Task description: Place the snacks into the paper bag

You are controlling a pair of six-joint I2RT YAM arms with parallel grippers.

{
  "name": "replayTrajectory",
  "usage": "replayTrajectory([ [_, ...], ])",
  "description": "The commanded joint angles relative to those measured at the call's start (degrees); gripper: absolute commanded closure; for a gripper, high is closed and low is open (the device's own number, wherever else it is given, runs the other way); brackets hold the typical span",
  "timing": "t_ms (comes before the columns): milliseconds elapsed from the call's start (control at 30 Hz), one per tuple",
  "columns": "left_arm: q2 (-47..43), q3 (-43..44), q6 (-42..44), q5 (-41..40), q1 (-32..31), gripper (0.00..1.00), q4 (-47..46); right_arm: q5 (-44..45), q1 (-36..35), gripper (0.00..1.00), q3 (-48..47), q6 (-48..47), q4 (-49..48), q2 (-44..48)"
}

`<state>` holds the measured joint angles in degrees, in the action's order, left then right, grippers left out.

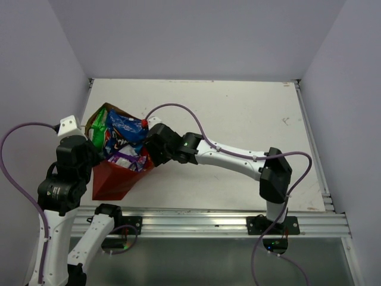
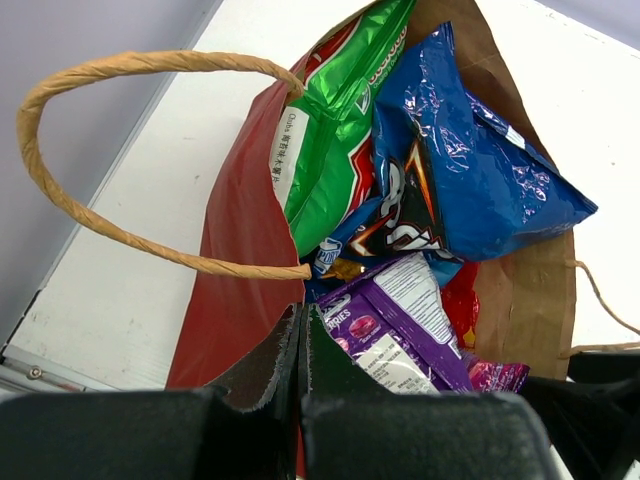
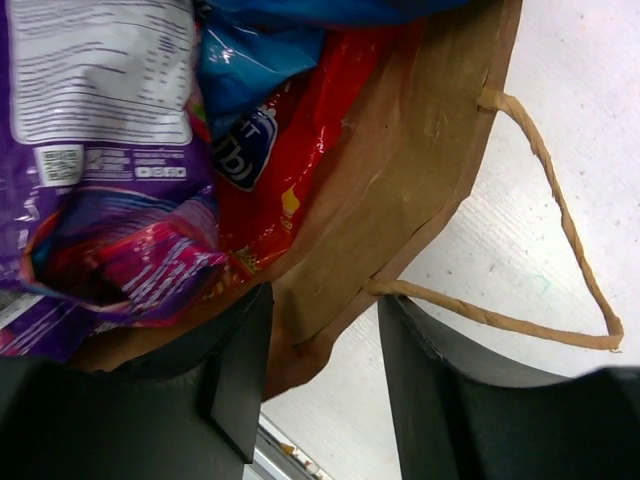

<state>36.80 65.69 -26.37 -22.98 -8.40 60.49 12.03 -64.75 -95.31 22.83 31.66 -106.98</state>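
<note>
The reddish-brown paper bag (image 1: 112,180) lies tilted at the table's left, mouth open. All four snacks sit in its mouth: the blue Doritos bag (image 2: 470,170), the green-white chip bag (image 2: 330,130), the red snack-mix bag (image 3: 290,150) and the purple packet (image 2: 400,320). My left gripper (image 2: 302,340) is shut on the bag's red side wall (image 2: 240,230) at the rim. My right gripper (image 3: 315,370) is open, its jaws straddling the opposite tan wall (image 3: 400,170) near a string handle (image 3: 560,220). The fingers do not press the wall.
The bag's other string handle (image 2: 60,170) loops out over the white table (image 1: 238,119) toward the left wall. The metal rail (image 1: 208,223) runs along the near edge. Grey walls close in on the left, back and right.
</note>
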Motion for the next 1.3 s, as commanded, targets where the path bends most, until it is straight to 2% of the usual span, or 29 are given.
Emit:
replayTrajectory([
  [0, 0.2, -0.7, 1.2, -1.1, -0.5, 1.00, -1.2, -0.9, 0.5, 0.51, 0.2, 1.0, -2.5, -1.9],
  [100, 0.1, -0.7, 1.3, -0.9, -0.7, 1.00, -1.2, -1.0, 0.7, 0.66, 1.2, 1.0, -2.9, -3.1],
  [133, 0.0, -0.8, 1.4, -0.6, -0.7, 1.00, -1.2, -1.0, 0.8, 0.87, 1.4, 1.0, -2.8, -3.2],
  [200, -0.4, -1.8, 2.3, 0.7, -1.0, 1.00, -1.8, -0.7, 0.9, 1.00, 1.1, 0.8, -2.4, -3.0],
  [300, -1.2, -4.2, 4.1, 5.0, -1.2, 1.00, -4.8, 1.1, 0.8, 1.00, -0.9, -1.1, -1.1, -1.0],
  [500, -0.7, -6.4, 5.4, 13.4, -1.4, 1.00, -9.1, 10.0, 0.7, 1.00, -9.4, -3.2, 12.3, 2.5],
  [800, -0.4, -9.5, 5.8, 21.6, -1.6, 1.00, -13.5, 19.4, 0.8, 1.00, -11.5, -2.0, 21.5, 9.3],
  [933, -0.2, -11.5, 5.8, 29.6, -2.0, 1.00, -17.2, 23.6, 0.8, 1.00, -12.2, -1.4, 25.9, 12.0],
  [1267, 1.1, -11.5, 4.5, 36.5, -3.0, 1.00, -21.6, 29.2, 0.9, 1.00, -17.9, 1.6, 37.6, 15.0],
])
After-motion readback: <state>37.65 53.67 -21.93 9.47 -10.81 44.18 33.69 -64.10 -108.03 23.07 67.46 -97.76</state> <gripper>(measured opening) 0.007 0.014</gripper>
